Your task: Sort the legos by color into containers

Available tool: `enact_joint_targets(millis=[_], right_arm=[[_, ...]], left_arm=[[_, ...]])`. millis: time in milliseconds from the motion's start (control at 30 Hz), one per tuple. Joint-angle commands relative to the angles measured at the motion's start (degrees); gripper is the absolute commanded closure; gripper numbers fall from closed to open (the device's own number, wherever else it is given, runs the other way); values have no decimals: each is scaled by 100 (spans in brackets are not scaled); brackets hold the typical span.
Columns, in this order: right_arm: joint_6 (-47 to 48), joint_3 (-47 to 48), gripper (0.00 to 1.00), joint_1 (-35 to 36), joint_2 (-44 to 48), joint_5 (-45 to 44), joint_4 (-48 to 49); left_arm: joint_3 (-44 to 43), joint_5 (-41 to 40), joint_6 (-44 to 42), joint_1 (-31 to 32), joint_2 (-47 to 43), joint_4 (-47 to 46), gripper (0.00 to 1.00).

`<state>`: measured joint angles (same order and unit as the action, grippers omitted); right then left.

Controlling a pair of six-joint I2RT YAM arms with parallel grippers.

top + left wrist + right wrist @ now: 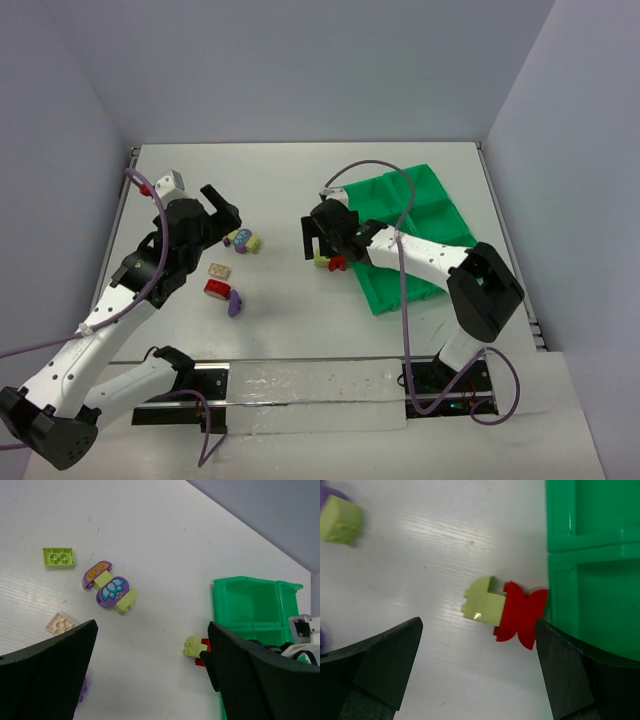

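R pincer (477,672) wide, empty, directly over yellow-green+red lego pair (502,611); long axis runs finger to finger, just beside tray (570,565). L pincer (150,675) wide, farther off.

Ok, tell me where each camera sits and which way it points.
Top external: above, behind the bases, looking down on the table; left arm and right arm show.
Left wrist: looks forward and down past the open left pincer at purple bricks and the green tray.
Right wrist: looks down past the open right pincer at the yellow-green and red pair beside the tray.
Shared: that pair shows in all three.
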<state>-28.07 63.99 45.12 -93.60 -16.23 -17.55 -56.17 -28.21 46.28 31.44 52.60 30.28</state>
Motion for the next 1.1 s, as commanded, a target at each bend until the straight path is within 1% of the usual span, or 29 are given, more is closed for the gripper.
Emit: enact_joint_targets(millis=[0,233,467,667,867,933,1033,1067], right_arm=[[-75,-20,0,49,-261,-403,-271],[-217,-72,0,58,-486,-423,-194],[-381,-253,0,58,-615,-157,133],[-464,-167,0,77,-837,124,211],[-396,-76,0,330,-875,350,422],[-151,-46,0,501,-813,545,684],[673,-52,0,811,-687,1640,1197],[792,27,0,866,-679,1853,1247]], left_arm=[[64,247,4,11,132,-72,1],[194,571,109,11,579,-31,1],[92,399,153,11,733,63,1],[55,327,154,3,778,125,1],[80,337,200,11,832,101,1],[80,312,206,11,881,107,1],[10,202,206,11,954,189,1],[-70,43,232,11,994,342,1]])
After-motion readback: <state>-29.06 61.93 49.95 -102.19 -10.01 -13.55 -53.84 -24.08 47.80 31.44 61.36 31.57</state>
